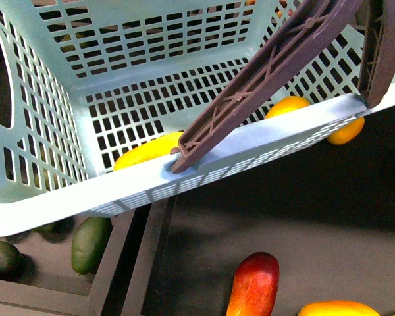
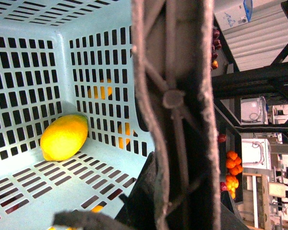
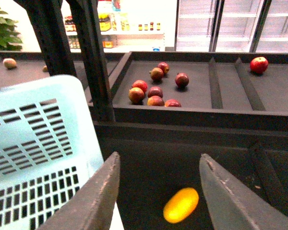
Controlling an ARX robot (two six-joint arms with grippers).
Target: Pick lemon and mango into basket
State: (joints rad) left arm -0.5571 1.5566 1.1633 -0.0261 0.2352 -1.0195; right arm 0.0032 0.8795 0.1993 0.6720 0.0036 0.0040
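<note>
Lemon: the small oval yellow lemon lies inside the pale teal slotted plastic basket, in a floor corner against the wall, probably because the basket is tilted.
Mango: an elongated yellow-orange fruit, likely the mango, sits on the dark bench near the basket, not yet inside.
Right tool: its fingers are spread and empty, framing that fruit, apparently lined up for a grasp.
Left tool: hidden behind the brown ribbed swing handle, so its grip cannot be told.

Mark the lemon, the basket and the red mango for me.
lemon (image 2: 65, 136), left wrist view, middle of its skin.
basket (image 1: 270, 135), front view, top face of the near rim.
red mango (image 1: 253, 286), front view, middle of its body.
</note>
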